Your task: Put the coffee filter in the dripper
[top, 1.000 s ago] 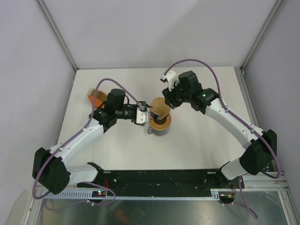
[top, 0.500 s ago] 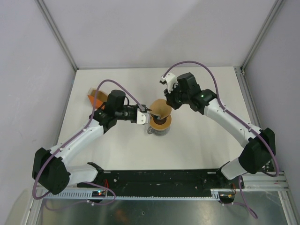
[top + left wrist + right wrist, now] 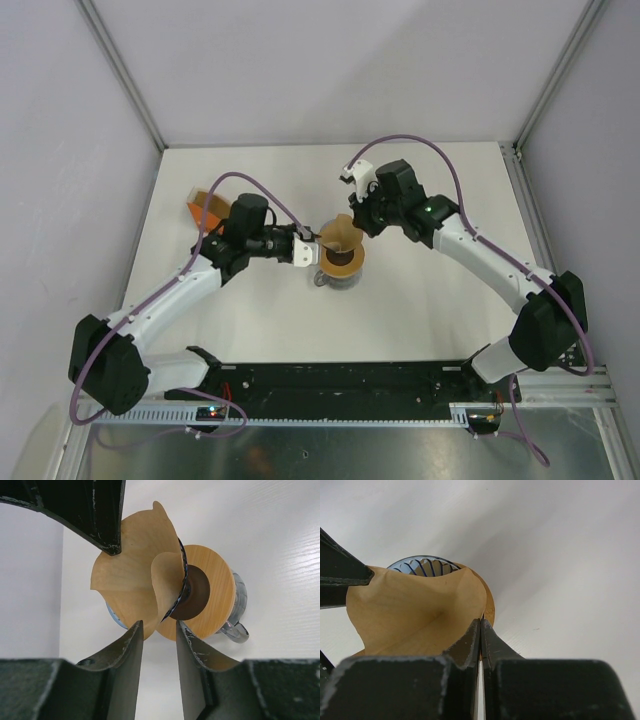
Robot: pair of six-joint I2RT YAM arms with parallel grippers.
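Observation:
The light-brown coffee filter (image 3: 340, 234) stands opened as a crumpled cone over the blue ribbed dripper (image 3: 422, 565), whose rim shows behind the paper. The dripper rests on a wooden ring (image 3: 212, 592) atop the grey mug (image 3: 239, 625). My right gripper (image 3: 481, 621) is shut on the filter's far right edge (image 3: 358, 224). On the filter's left, my left gripper (image 3: 159, 624) holds its jaws apart, with the paper's lower edge (image 3: 145, 630) just at the fingertips. Most of the dripper is hidden by the filter.
An orange box-like holder (image 3: 205, 207) sits at the back left, behind the left arm. White walls with metal posts close in the table (image 3: 430, 300) at the back and sides.
The right jaws have closed on the filter's edge and the right arm has moved slightly down. The left jaws have narrowed. The filter sits a little lower over the dripper.

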